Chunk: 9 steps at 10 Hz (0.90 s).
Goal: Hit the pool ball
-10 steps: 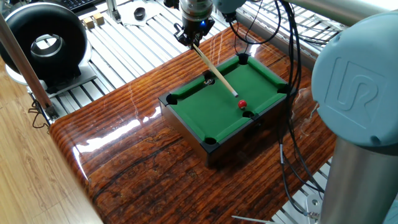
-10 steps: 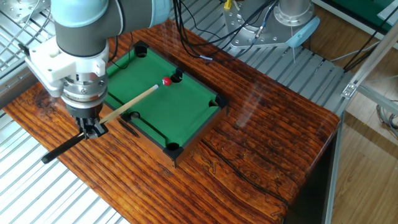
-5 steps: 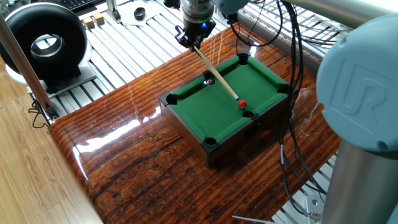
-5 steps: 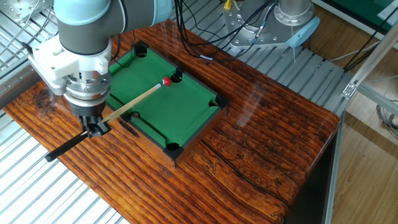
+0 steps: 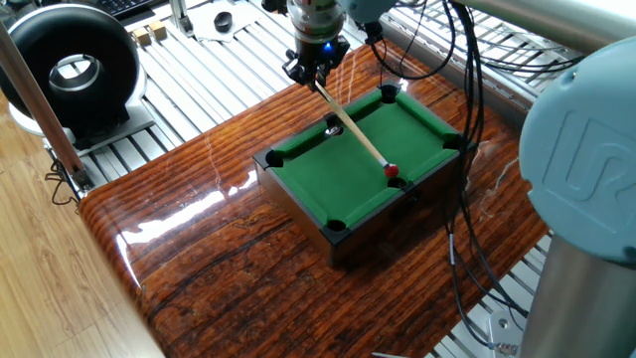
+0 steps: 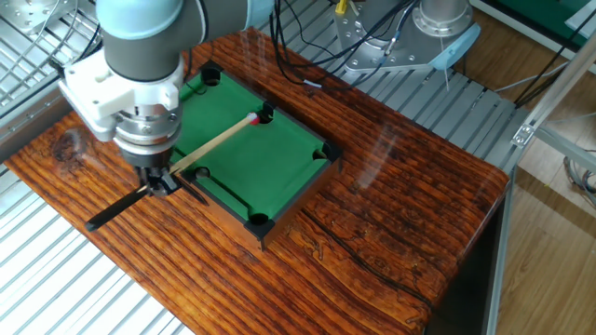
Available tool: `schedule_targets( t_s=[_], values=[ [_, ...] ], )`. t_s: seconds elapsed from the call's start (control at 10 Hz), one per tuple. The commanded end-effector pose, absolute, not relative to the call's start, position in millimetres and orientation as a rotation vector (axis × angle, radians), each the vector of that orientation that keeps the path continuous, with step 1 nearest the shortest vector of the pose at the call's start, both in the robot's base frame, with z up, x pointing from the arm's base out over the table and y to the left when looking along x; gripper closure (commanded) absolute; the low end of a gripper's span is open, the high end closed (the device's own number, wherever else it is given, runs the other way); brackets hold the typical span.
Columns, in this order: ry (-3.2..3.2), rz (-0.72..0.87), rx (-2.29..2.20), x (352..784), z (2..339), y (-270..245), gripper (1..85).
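Note:
The pool ball [image 5: 393, 171] is a tiny red sphere on the green felt of the miniature pool table [image 5: 343, 174], right at the edge of a side pocket [image 5: 398, 183]. My gripper [image 5: 318, 70] is shut on a wooden cue stick [image 5: 353, 127] whose tip touches the ball. In the other fixed view the gripper [image 6: 160, 182] hangs just off the table's long side, the cue [image 6: 209, 144] slants across the felt [image 6: 265, 163], and the ball [image 6: 255, 118] is a red speck by the pocket [image 6: 266, 113].
The pool table stands on a glossy wooden tabletop [image 5: 209, 229]. A black ring-shaped device [image 5: 70, 65] stands at the back left. Cables [image 5: 462, 109] hang beside the pool table. The arm's grey shoulder [image 5: 586, 139] fills the right. The arm's own base [image 6: 438, 23] is behind.
My gripper has pushed the cue forward along its length. The tip has reached the red ball, which has shifted a little towards the side pocket.

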State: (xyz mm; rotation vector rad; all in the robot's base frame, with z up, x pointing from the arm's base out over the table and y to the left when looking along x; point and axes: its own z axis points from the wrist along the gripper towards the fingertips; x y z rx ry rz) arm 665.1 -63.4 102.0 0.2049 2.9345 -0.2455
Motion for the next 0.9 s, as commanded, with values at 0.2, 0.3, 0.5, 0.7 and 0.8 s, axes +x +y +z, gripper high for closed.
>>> schedule_targets(
  t_s=[0.2,0.3,0.5,0.7,0.8],
  values=[
    [2.869,-0.214,0.148,700.5,90.6,-81.7,84.7],
    [2.879,-0.211,0.166,696.0,90.5,-80.2,84.7],
    [2.89,-0.206,0.176,693.5,89.6,-78.1,84.7],
    [2.891,-0.203,0.181,699.3,89.5,-75.1,84.7],
    [2.893,-0.207,0.17,699.9,89.5,-75.2,84.7]
  ],
)
